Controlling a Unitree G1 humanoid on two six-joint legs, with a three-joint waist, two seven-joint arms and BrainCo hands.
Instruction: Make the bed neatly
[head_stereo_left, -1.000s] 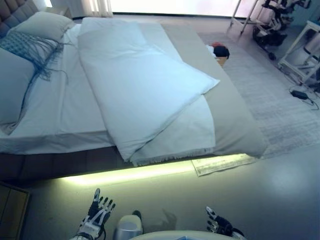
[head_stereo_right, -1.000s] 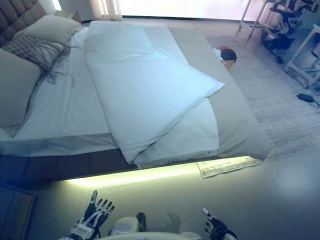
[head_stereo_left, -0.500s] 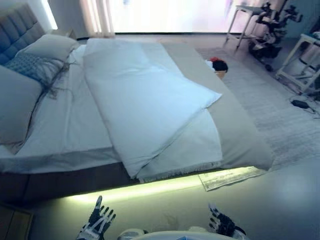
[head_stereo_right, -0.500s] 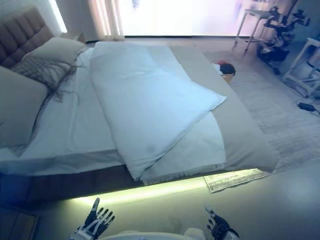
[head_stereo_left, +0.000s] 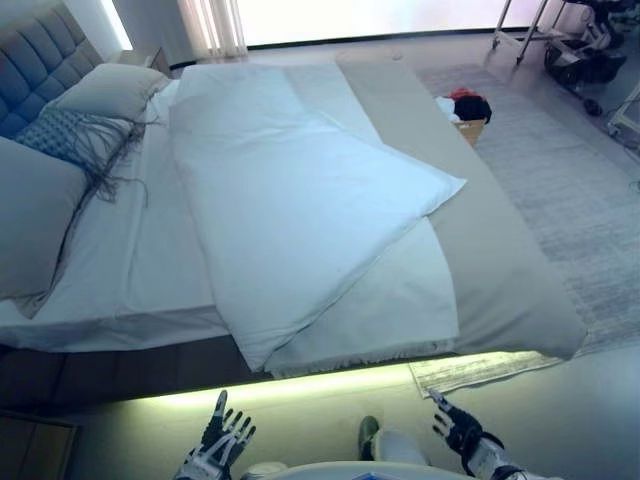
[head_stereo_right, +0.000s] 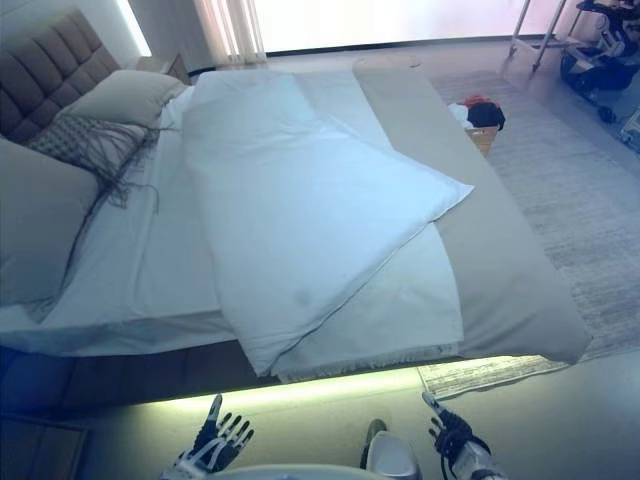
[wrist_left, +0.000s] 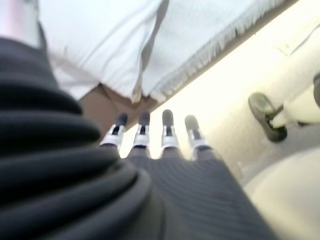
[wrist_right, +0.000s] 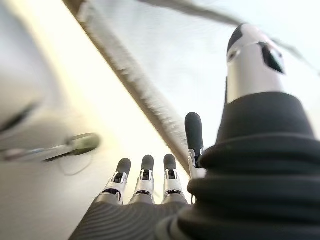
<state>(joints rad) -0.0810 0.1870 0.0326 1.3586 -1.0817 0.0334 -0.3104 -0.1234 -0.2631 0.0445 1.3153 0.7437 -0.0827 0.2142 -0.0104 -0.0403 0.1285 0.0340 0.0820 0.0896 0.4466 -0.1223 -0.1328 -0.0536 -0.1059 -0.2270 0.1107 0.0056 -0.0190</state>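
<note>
Duvet lain skewed across bed, folded corner overhanging near edge. Pillows at headboard. Left hand, right hand held low before bed, fingers straight, nothing grasped. No legible writing noted.

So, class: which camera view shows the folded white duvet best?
The right eye view: the whole white duvet shows, folded diagonally. The left eye view shows much the same. The wrist views catch only its hanging edge.

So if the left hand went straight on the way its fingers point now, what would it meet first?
Probably the hanging corner of the white duvet at the bed's near edge: the left hand points its straight fingers toward it, with open floor between. Depth is unclear.
</note>
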